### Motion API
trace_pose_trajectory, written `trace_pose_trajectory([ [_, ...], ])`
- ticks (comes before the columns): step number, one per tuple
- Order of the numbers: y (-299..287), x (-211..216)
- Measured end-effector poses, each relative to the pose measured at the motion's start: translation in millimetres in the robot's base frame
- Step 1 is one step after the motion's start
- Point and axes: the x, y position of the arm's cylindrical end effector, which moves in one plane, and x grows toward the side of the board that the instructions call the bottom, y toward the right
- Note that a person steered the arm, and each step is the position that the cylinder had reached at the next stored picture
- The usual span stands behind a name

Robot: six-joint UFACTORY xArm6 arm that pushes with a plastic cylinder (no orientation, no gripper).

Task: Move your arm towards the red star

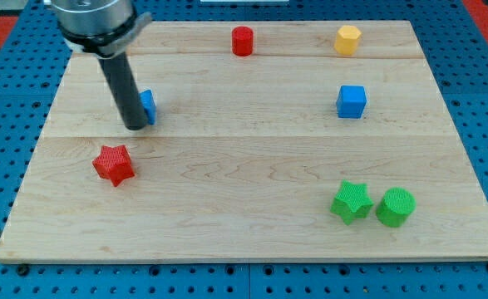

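Observation:
The red star lies on the wooden board at the view's left, below the middle. My tip stands just above and a little right of the star, a short gap apart. The rod rises toward the view's top left. A blue block sits right behind the rod, partly hidden by it, touching or nearly touching it.
A red cylinder and a yellow hexagonal block sit near the view's top edge. A blue cube is at the right. A green star and a green cylinder sit side by side at the bottom right.

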Motion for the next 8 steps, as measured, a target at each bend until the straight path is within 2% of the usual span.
trace_pose_trajectory([
  [1, 41.2, 0.1],
  [2, 34.4, -12.2],
  [3, 19.5, -35.0],
  [4, -41.0, -39.2],
  [5, -37.6, -54.0],
  [7, 25.4, -58.2],
  [8, 27.8, -58.2],
])
